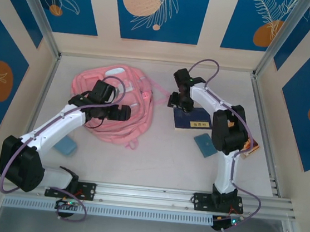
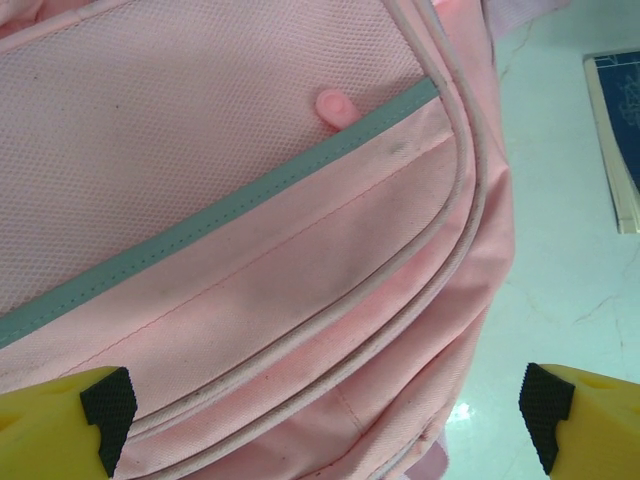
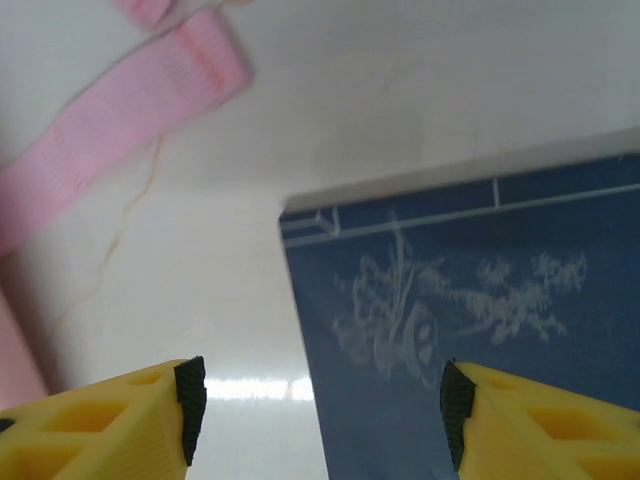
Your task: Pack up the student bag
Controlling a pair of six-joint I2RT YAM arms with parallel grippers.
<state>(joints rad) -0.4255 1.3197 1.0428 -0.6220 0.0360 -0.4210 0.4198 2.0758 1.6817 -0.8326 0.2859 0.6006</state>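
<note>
Sprawling beneath the spread left jaws lies the student bag [image 2: 300, 300].

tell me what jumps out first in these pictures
The big pink backpack lies crumpled on the left half of the table, with the left gripper hanging open right over its front pocket. To its right, the right gripper hovers open above the corner of a dark blue booklet.

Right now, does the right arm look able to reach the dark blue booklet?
Probably yes: the right pincer hangs open above a corner of the dark blue booklet, nothing lying between them.
</note>
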